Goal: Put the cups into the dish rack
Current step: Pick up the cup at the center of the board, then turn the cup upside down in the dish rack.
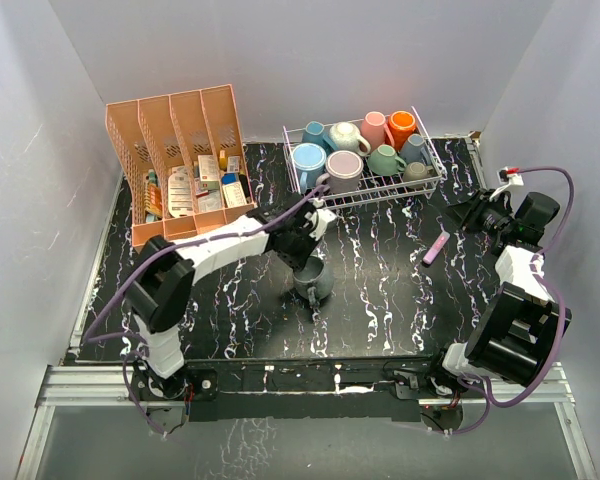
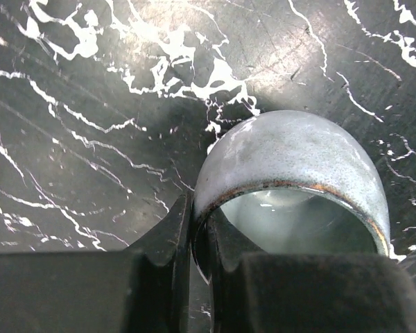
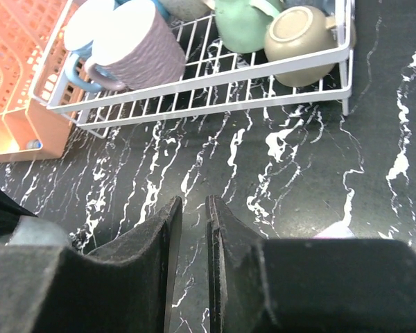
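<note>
Pincer on left [image 2: 197, 216] clamps grey mug [image 2: 291, 149] rim; right pincer [image 3: 193, 208] barely apart, empty.

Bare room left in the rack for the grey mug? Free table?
In the dish rack, bare wire along the near edge, between the lilac mug and the olive mug, in front of the green mug. Back row and left end are packed. On the table, open between dish rack, grey mug and pink stick.
</note>
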Robot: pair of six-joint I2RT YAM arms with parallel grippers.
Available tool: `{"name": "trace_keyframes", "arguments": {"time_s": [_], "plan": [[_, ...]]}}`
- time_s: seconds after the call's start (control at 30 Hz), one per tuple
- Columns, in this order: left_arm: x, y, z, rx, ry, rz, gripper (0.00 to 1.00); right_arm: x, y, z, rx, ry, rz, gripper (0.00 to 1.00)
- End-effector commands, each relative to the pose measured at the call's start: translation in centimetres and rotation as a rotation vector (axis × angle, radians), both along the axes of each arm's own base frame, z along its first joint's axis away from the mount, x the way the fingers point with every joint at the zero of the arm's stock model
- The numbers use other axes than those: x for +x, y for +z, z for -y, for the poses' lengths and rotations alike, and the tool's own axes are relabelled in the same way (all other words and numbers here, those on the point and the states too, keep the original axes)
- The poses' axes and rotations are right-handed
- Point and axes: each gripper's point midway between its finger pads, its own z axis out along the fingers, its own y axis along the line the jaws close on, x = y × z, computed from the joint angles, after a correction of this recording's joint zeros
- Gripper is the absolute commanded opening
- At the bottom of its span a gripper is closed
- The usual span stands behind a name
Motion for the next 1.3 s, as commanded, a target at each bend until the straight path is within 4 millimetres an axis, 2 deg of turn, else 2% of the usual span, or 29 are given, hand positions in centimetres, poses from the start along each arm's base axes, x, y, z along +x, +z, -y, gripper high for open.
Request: {"name": "trace_keyframes", "arguments": {"time_s": [0.0,0.1,0.17,0.4,0.5,0.7,0.77,0.83,0.97,1.07,1.13,1.27], "plan": [[0.8,7.5,2.0,-0.32,0.11,0.157,0.0,-0.5,1.7,-1.3,-0.002,0.096,0.092,0.24],[0.4,9.7,1.8,-0.505,0.204,0.205,0.0,-1.1,2.2,-2.3,0.033,0.151,0.103,0.25],[-0.1,10.0,1.0,-0.614,0.289,0.215,0.0,-1.5,2.6,-3.0,0.063,0.199,0.109,0.26],[-1.3,16.8,-1.7,-1.125,0.507,0.306,0.0,-2.4,3.0,-6.0,0.112,0.333,0.108,0.28],[-1.8,18.9,-2.6,-1.277,0.533,0.322,0.0,-2.6,3.7,-9.1,0.102,0.427,0.119,0.3],[-2.1,21.2,-4.7,-1.503,0.626,0.334,0.0,-3.8,5.5,-16.1,0.034,0.67,0.105,0.35],[-2.0,21.9,-5.5,-1.56,0.649,0.364,0.0,-4.7,6.5,-18.1,0.027,0.739,0.072,0.39],[-1.7,22.9,-6.1,-1.595,0.656,0.414,0.0,-5.3,8.7,-19.8,0.002,0.796,0.096,0.44],[-0.8,24.7,-6.5,-1.605,0.638,0.546,0.0,-7.1,11.7,-22.6,0.031,0.868,0.097,0.55],[-0.3,26.7,-6.1,-1.617,0.579,0.643,0.0,-8.8,12.9,-24.3,0.119,0.92,0.051,0.6],[0.0,28.1,-5.8,-1.632,0.54,0.702,0.0,-10.3,13.6,-25.0,0.205,0.985,0.012,0.61],[0.7,30.2,-5.7,-1.679,0.51,0.797,0.0,-11.4,14.2,-25.7,0.296,1.026,-0.076,0.6]]}}
